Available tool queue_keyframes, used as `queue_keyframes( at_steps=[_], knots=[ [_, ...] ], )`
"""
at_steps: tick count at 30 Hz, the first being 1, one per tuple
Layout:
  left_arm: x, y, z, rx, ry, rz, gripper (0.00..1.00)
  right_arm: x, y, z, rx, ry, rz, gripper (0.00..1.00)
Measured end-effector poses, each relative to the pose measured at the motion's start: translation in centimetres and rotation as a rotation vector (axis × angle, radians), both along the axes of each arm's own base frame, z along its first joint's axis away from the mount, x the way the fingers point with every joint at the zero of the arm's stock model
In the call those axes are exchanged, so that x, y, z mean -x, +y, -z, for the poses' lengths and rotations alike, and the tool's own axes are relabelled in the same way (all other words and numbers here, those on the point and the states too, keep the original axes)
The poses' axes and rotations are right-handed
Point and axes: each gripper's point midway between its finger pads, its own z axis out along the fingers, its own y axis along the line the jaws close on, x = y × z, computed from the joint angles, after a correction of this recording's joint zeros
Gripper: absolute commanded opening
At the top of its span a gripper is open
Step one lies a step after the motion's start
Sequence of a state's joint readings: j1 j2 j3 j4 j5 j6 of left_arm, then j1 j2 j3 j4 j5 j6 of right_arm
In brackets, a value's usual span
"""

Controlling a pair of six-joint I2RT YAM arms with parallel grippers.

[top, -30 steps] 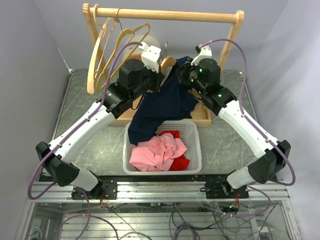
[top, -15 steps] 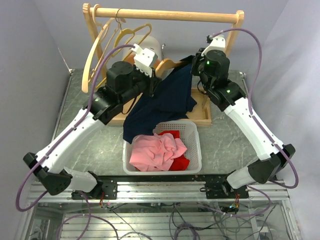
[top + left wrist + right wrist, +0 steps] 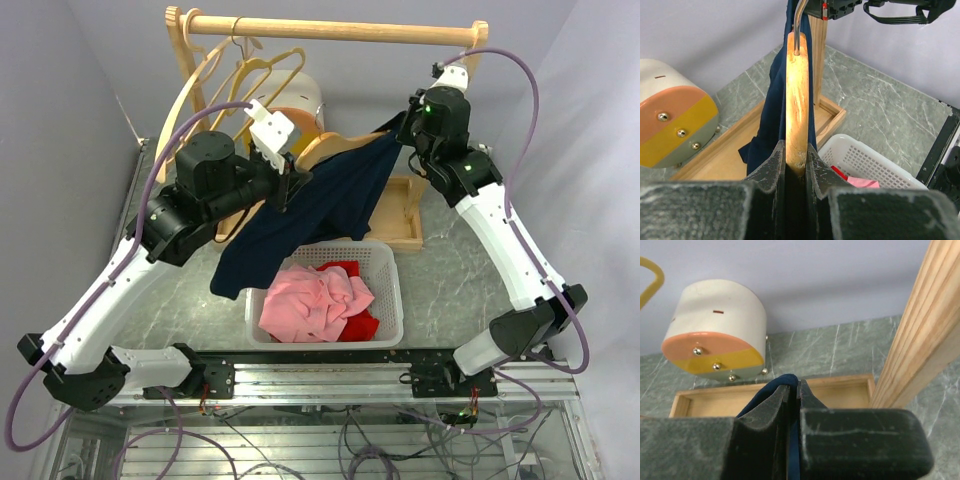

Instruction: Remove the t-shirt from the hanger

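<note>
The dark navy-blue cloth t-shirt hangs partly on the pale curved wooden hanger, which has a silver metal hook. Both are up in the air, not on a rail. The hanger is tilted. One end of it is clamped betw. the fingers of the left gripper, and the top edge of the wood is bare. The t-shirt drapes down on both sides of the wood. One upper corner is pinched tight in the right gripper, high at the right, so the cloth is stretched betw. the 2 grips. The lower part hangs loose in folds towards the lower left.
</note>
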State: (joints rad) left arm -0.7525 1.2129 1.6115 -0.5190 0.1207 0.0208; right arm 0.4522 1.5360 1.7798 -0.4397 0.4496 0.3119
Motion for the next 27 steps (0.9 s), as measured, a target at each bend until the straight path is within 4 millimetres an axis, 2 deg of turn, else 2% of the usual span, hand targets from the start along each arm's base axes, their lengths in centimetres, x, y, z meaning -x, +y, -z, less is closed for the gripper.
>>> queue_keyframes(
  at_steps=[10,22,27],
  knots=[
    [1.0,0.7,0.8,-0.045,0.011,0.022,0.07,0.5,-0.5,5.6,-0.059,0.136,-0.016,0.0],
    [2.4,1.8,-0.5,-0.016,-0.024,0.029,0.07,2.4,-0.1,7.4,-0.125,0.169,-0.057,0.0],
    [2.2,1.9,-0.6,0.002,-0.021,0.008,0.07,3.2,-0.4,8.1,-0.152,0.17,-0.094,0.0]
  ],
)
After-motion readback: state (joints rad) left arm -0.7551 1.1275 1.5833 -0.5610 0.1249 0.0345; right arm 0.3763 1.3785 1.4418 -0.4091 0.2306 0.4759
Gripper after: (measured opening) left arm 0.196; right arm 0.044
